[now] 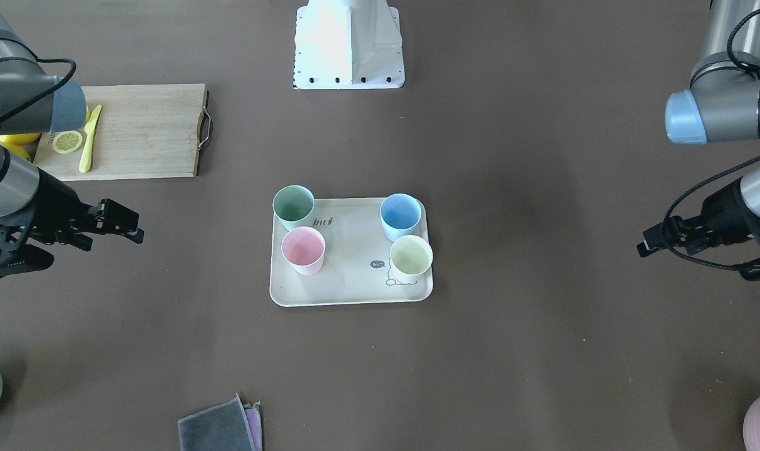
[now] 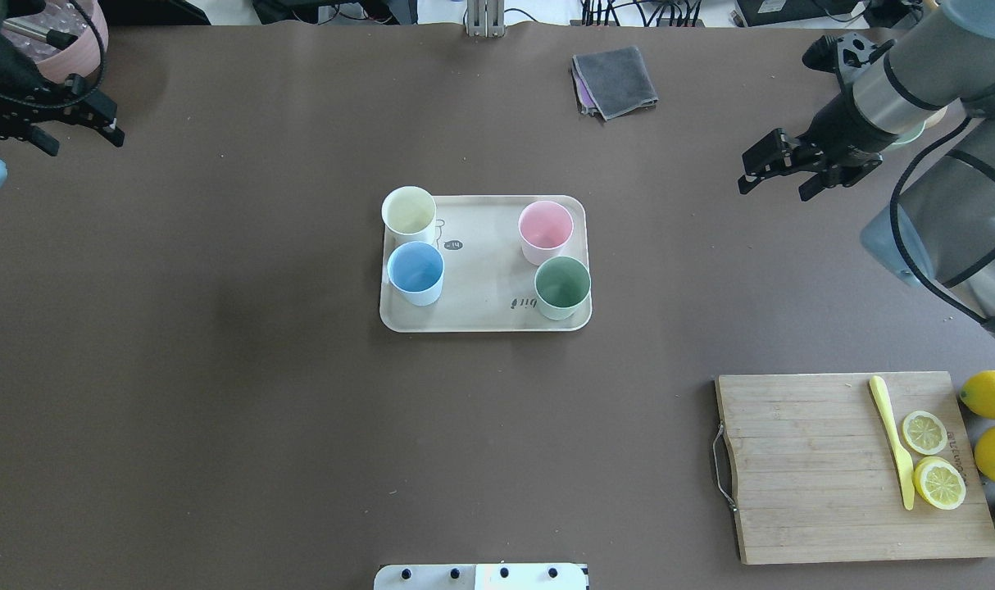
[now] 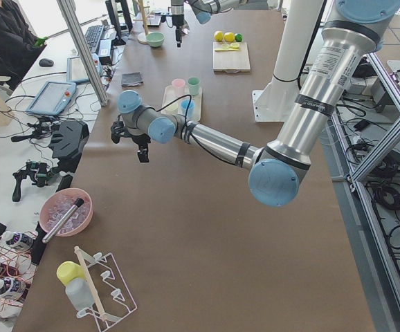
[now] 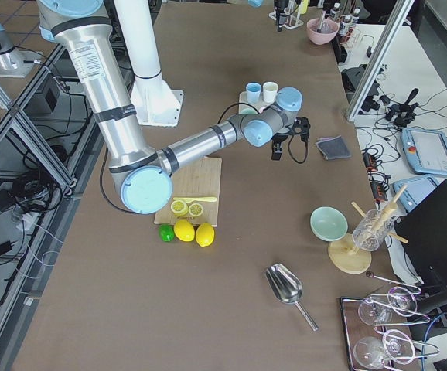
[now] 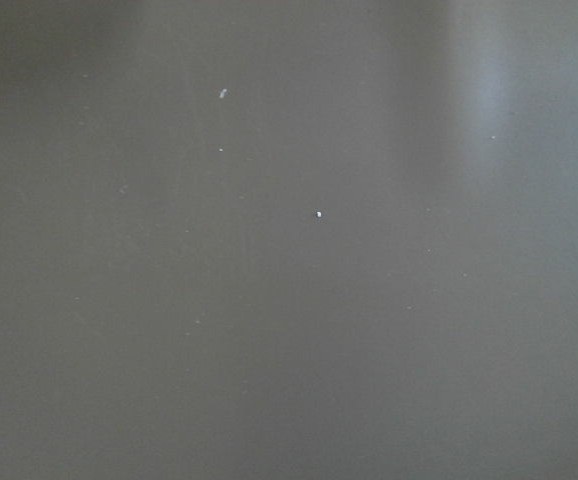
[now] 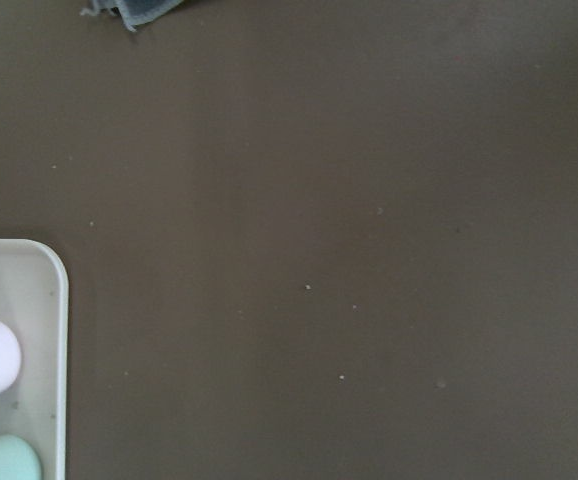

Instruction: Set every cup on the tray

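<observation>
A dark brown mat covers the table (image 2: 219, 369), and a flat beige rectangular tray with rounded corners and a raised rim (image 2: 485, 283) lies near its middle. All four small handleless plastic tumblers stand upright on the tray. The cream-yellow cup (image 2: 409, 211) and the light blue cup (image 2: 415, 269) are close together along the edge on the robot's left. The pink cup (image 2: 545, 225) and the pale green cup (image 2: 562, 283) are paired along the edge on its right.

The left gripper (image 2: 86, 141) hangs over bare mat near the far left corner of the table, well apart from the tray. Its fingers are spread and hold nothing. The right gripper (image 2: 774, 190) hangs on the other side, also well clear of the tray and somewhat nearer to it than the left one. Its jaws are parted and empty too. The right wrist camera catches only a corner of the tray at its lower left edge.

A wooden cutting board with a metal handle (image 2: 809, 467) sits at the near right, carrying lemon slices (image 2: 924, 432) and a yellow plastic knife (image 2: 895, 447). A folded grey cloth (image 2: 616, 78) lies at the far edge.
</observation>
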Robot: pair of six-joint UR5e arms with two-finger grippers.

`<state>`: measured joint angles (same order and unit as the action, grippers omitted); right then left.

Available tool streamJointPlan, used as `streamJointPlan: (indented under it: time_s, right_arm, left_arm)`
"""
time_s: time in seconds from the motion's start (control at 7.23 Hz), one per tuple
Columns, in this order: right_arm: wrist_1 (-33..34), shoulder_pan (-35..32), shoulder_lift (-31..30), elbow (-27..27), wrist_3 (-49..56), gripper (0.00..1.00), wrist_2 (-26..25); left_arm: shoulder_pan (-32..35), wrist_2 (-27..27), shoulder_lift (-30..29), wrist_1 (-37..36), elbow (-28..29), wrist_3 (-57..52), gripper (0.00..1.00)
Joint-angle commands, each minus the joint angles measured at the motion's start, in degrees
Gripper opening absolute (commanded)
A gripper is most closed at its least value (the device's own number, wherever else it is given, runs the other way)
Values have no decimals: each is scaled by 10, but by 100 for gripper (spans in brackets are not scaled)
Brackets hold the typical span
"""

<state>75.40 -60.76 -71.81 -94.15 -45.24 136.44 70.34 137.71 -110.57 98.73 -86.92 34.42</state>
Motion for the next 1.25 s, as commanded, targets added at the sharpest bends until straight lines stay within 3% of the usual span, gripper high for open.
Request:
streamJointPlan:
  time_s: [0.0,0.42,0.69,0.83,1.11]
  right_arm:
    - [2,-25,-39,-2,17,100,1]
    - [-6,-56,-130,-75,33,100,-6]
    - [-5,-111,-213,-89,293,100,1]
    - [-3,-150,-245,-84,384,100,2]
    - [2,-192,-299,-86,385,100,8]
  left_arm:
    - [29,-1,18,0,41,-66,98]
    - [27,-60,16,53,68,-98,98]
    - [76,-51,62,55,61,-259,98]
    - [107,-10,89,52,61,-279,98]
    - [154,26,133,49,52,-279,98]
